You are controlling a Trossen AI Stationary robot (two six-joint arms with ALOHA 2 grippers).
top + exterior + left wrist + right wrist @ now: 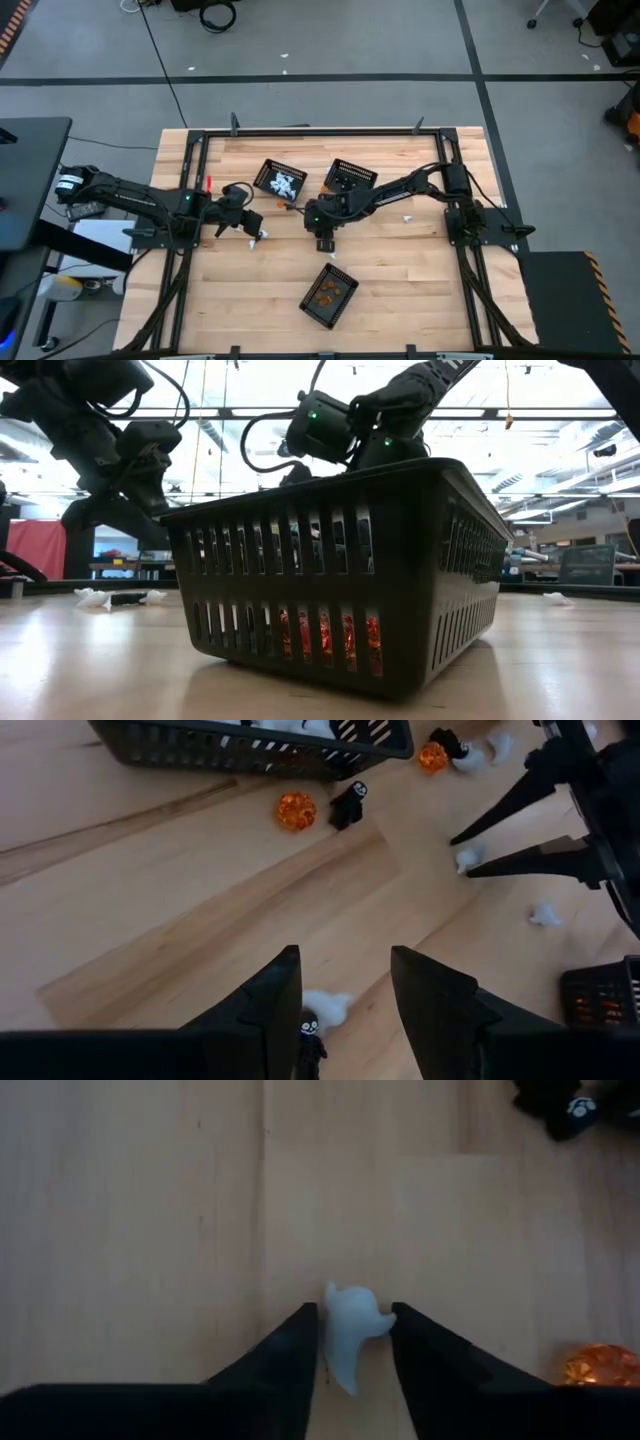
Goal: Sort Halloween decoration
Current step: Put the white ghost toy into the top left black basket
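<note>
The decorations are tiny orange, white and black trinkets scattered on the wooden table between three black mesh baskets. My right gripper (325, 243) points down at mid-table and is shut on a white ghost (350, 1335). My left gripper (252, 228) hovers open to the left of it. Its fingers (345, 990) stand on either side of a white ghost (325, 1008) and a small black figure (312, 1028) lying on the table. An orange pumpkin (296, 810) and another black figure (348, 805) lie near the basket of white pieces (282, 180). My right gripper pinches the white ghost's body (345, 1350) between its two fingers, coming from above and pointing down. The left wrist view shows the ghost (468, 858) at the fingers' free ends. Whether it is lifted clear of the table cannot be told.
A basket with black pieces (350, 177) sits beside the white one at the far side. A basket with orange pieces (330, 295) stands nearer and fills the low view (340, 570). Loose trinkets lie around: an orange one (600, 1365), a black one (565, 1110), white ones (545, 913).
</note>
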